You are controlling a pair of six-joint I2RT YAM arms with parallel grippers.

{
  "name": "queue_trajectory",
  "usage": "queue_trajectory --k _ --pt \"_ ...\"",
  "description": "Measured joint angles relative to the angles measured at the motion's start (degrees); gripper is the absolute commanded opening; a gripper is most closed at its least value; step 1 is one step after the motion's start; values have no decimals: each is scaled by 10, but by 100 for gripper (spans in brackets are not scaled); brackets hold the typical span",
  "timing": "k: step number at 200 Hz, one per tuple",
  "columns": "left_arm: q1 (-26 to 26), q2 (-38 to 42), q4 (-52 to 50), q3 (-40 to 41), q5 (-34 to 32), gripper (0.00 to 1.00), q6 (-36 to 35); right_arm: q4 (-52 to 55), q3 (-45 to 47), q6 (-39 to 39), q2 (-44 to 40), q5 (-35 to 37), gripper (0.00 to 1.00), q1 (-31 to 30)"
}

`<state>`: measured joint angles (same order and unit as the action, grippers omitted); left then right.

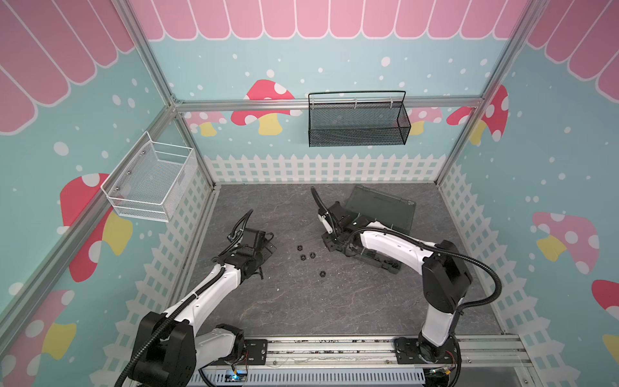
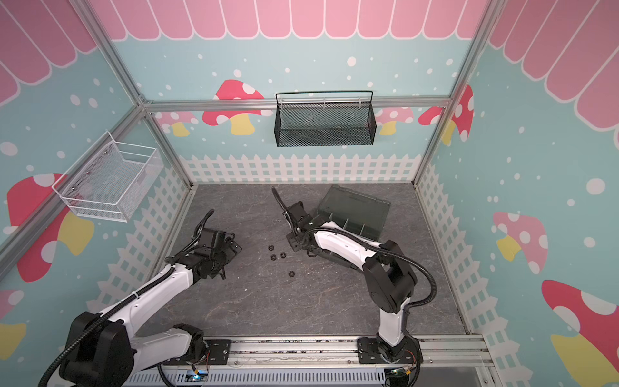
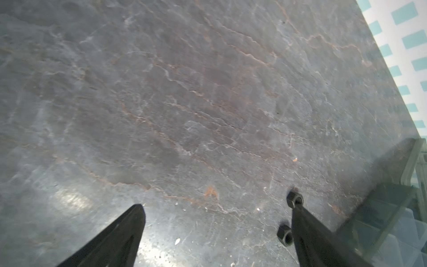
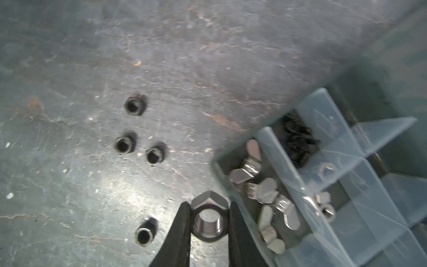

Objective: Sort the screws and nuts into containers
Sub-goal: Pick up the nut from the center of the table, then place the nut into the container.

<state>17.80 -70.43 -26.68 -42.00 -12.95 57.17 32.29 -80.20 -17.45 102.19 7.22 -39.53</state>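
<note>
organizer box (image 4: 328, 129) blurred, partly off-frame

reaching toward the organizer box (image 1: 385, 207) with the left arm (image 1: 207, 288), forearm low and well apart from the box; holding the left gripper (image 3: 216, 204) spread wide, fingers angled down close to the surface, nothing between them; folding the right arm (image 1: 388, 241) up at the elbow, then down, forearm lying across over the box; pinching a silver nut (image 4: 209, 222) in the right gripper (image 4: 209, 205) just beside the box's outer wall, jaws narrow against two opposite flats, wrist tipped downward
</note>
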Motion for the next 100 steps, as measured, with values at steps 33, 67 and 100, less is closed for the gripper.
queue_trajectory --k 33,67,100 --pt "37 -35 12 -24 -6 100 -4 -9 32 -9 -18 -2 0 52" --pt "63 -59 19 -40 -10 100 -6 -17 62 -16 -21 -10 0 107" --pt "82 -80 29 -54 -9 100 -6 -29 74 -19 -24 -24 0 145"
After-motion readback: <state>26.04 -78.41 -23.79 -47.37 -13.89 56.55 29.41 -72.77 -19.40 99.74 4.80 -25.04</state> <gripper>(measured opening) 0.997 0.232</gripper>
